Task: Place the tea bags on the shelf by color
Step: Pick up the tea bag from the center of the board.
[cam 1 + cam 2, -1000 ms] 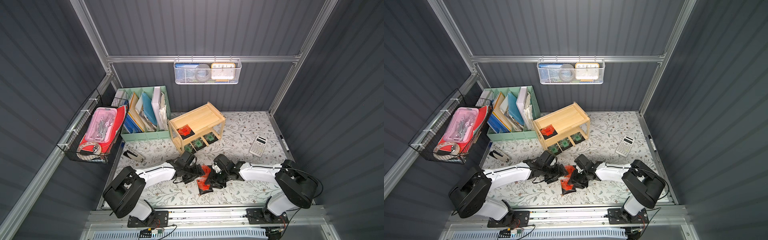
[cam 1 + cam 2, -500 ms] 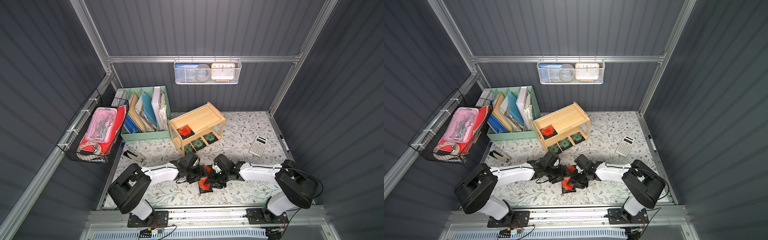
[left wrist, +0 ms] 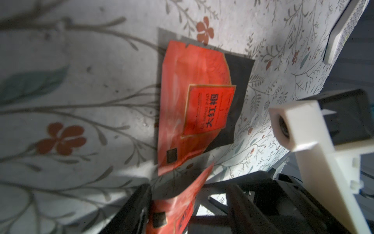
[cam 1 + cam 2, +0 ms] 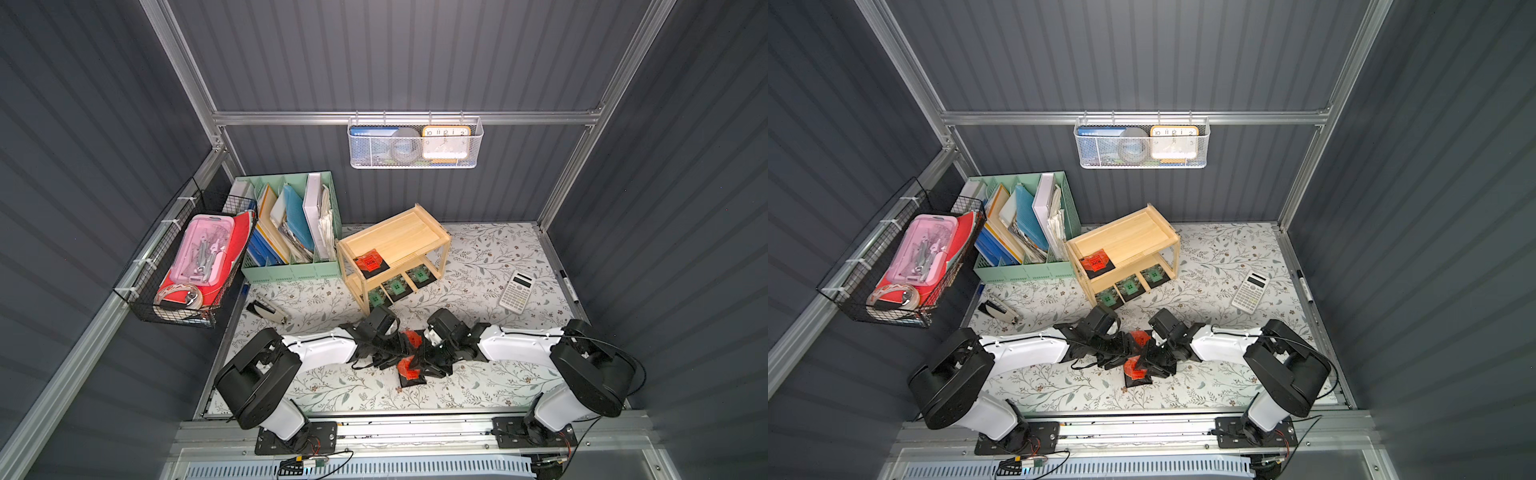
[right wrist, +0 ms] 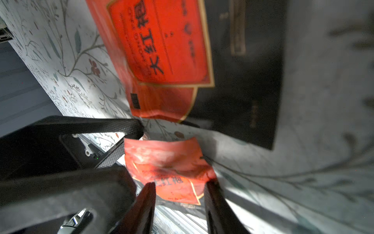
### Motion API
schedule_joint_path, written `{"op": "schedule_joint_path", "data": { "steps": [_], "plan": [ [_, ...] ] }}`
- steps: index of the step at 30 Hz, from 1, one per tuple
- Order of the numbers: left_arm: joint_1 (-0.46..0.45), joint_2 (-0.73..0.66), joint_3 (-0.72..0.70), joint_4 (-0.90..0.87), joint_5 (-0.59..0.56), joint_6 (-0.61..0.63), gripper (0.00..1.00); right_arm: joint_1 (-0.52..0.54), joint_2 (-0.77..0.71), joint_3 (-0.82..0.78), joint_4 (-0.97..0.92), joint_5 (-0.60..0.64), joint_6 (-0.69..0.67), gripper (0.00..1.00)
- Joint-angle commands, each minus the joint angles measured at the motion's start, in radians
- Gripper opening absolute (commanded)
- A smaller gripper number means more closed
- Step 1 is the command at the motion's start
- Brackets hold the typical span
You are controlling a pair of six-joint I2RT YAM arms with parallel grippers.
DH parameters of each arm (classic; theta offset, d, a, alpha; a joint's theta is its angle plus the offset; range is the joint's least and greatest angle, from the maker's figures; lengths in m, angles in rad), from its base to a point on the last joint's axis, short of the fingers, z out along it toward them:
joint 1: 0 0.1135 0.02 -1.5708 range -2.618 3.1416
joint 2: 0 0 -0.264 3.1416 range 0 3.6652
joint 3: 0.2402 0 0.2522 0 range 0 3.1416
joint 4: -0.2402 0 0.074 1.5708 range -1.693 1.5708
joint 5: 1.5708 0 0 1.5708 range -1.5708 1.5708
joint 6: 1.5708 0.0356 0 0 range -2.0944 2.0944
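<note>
Orange bag (image 5: 168,160) under part-open right jaws (not gripped), near edge bent up, on table (image 4: 478,257), front-middle; left jaws open, straddling its corner. Second orange bag (image 3: 194,91) flat on table close by.

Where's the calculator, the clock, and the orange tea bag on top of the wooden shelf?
calculator (image 4: 514,295): in a top view, on its keypad.
clock (image 4: 446,143): in a top view, on its white face, behind the basket mesh.
orange-red tea bag (image 4: 370,263): in a top view, on its red label.
</note>
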Motion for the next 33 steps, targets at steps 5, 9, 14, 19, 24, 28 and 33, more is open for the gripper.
{"op": "schedule_joint_path", "data": {
  "steps": [5,9,14,19,24,28,33],
  "plan": [
    [-0.007,-0.065,-0.07,-0.085,0.013,-0.058,0.64,0.006,0.028,-0.026,-0.037,0.025,-0.013,0.45],
    [-0.006,-0.094,-0.1,-0.088,0.016,-0.088,0.64,0.006,0.031,-0.033,-0.042,0.025,-0.011,0.45],
    [-0.006,-0.111,-0.116,-0.073,0.012,-0.105,0.65,0.006,0.027,-0.041,-0.042,0.026,-0.01,0.45],
    [-0.008,-0.103,-0.125,-0.035,0.018,-0.123,0.64,0.006,0.028,-0.045,-0.038,0.025,-0.012,0.45],
    [-0.007,-0.143,-0.156,-0.017,-0.001,-0.166,0.64,0.006,0.027,-0.05,-0.036,0.025,-0.013,0.45],
    [-0.007,-0.158,-0.176,0.033,0.003,-0.183,0.64,0.006,0.029,-0.05,-0.032,0.023,-0.012,0.45],
    [-0.006,-0.18,-0.175,0.05,-0.009,-0.192,0.63,0.006,0.034,-0.05,-0.031,0.019,-0.016,0.45]
  ]
}}
